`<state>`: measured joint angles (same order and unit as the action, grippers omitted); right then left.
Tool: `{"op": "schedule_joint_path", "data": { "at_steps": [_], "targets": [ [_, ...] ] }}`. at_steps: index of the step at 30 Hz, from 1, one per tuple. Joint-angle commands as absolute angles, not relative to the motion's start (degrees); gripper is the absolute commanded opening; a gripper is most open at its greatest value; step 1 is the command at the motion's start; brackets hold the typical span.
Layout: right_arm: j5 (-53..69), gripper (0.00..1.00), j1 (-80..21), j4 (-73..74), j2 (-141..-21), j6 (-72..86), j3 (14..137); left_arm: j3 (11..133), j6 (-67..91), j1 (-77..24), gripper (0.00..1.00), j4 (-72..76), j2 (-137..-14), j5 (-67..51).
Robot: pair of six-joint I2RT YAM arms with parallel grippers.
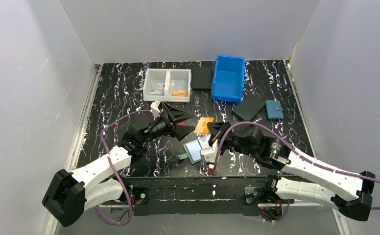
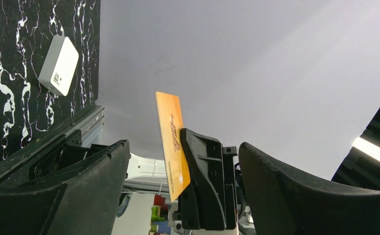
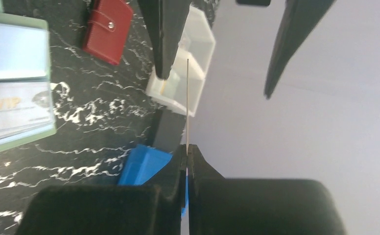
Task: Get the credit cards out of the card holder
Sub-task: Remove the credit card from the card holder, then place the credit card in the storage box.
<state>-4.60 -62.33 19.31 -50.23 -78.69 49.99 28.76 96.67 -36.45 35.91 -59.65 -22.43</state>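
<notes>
**Orange card clamped clear of the open card holder**

1. The left gripper [image 1: 190,123] is found beyond the card holder [image 1: 193,151] and slightly to its left. Its 2 fingers [image 2: 80,196] are spread wide and nothing is gripped.
2. A clear box with 2 compartments [image 1: 167,84] is seen further back from the card holder, to its left.
3. The card holder lies open and flat on the black marbled table [image 1: 114,98], inner side up. A light blue card [image 1: 194,149] is seated in it. In the right wrist view a pale card marked VIP [image 3: 14,110] is seen tucked in a pocket beside the light blue one.
4. The orange card [image 1: 203,125] is held off the table just beyond the card holder, fully out of it. It stands between the left gripper's spread fingers, apart from both.
5. The right gripper [image 1: 211,132], just beyond the card holder's right side, is clamped on one edge of the orange card. The card is seen edge-on as a thin line in the right wrist view.
6. A blue bin [image 1: 228,77], 2 black pads [image 1: 249,107] and a teal wallet [image 1: 274,109] are noted well back and to the right of the card holder.
</notes>
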Motion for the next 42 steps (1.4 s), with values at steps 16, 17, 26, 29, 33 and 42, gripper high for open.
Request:
{"op": "schedule_joint_path", "data": {
  "at_steps": [16, 17, 26, 29, 33, 42],
  "targets": [
    [-13.50, 0.02, -69.87, -4.59, -46.01, -87.66, 39.40, 31.64, 94.77, -38.45, 0.00, 36.51, -59.99, -24.77],
    [-13.25, 0.06, -69.87, -4.06, -45.70, -87.29, 39.38, 31.63, 92.91, -38.43, 0.00, 36.56, -59.56, -24.54],
    [-8.79, 0.98, -67.92, 10.83, -41.45, -76.65, 41.28, 34.47, 57.92, -36.30, 0.00, 23.10, -52.72, -25.55],
    [-6.65, 0.98, -65.11, 14.64, -41.31, -65.84, 42.71, 40.69, 37.39, -35.63, 0.00, 8.35, -52.53, -26.37],
    [-5.56, 0.98, -59.51, 19.01, -45.59, -48.23, 47.28, 53.36, 7.63, -35.03, 0.00, -15.59, -57.69, -22.52],
    [10.63, 0.98, -35.33, 34.86, -60.47, -28.66, 56.16, 80.40, -34.66, -31.15, 0.00, -40.34, -81.32, -9.94]
  ]
}}
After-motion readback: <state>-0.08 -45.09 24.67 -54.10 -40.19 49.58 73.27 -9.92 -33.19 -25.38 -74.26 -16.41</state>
